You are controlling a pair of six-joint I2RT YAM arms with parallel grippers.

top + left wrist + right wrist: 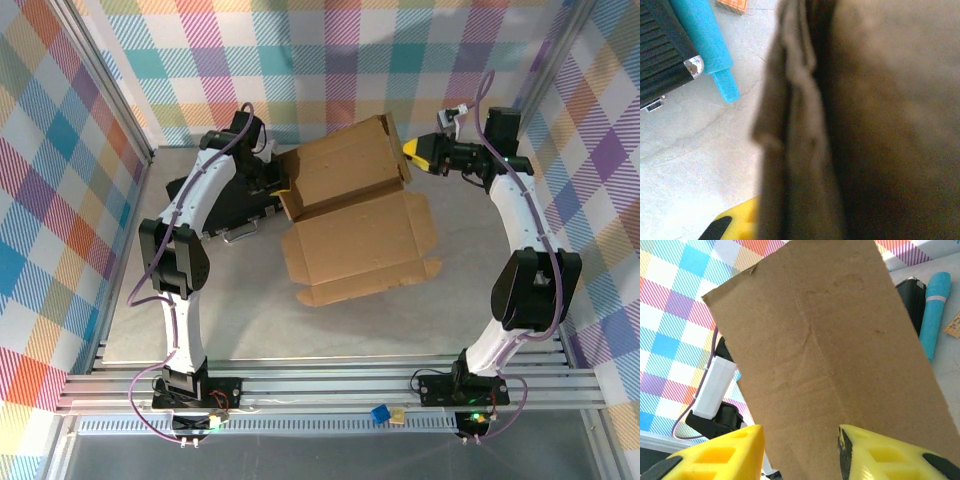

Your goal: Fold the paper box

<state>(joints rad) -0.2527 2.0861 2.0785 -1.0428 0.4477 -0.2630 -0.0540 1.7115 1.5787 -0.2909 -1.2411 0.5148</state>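
Paper box (355, 215) sat part-folded on the surface, just right of the black case (222, 205).
Rear panel stood tilted up and the front panel lay flat. Left pincer (282, 184), between case and box, was clenched on the box's case-side edge. Right pincer (409, 152), at the corner farthest from the case, was released, jaws parted.

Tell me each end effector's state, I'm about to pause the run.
Left end effector: closed on the paper box.
Right end effector: open, holding nothing.
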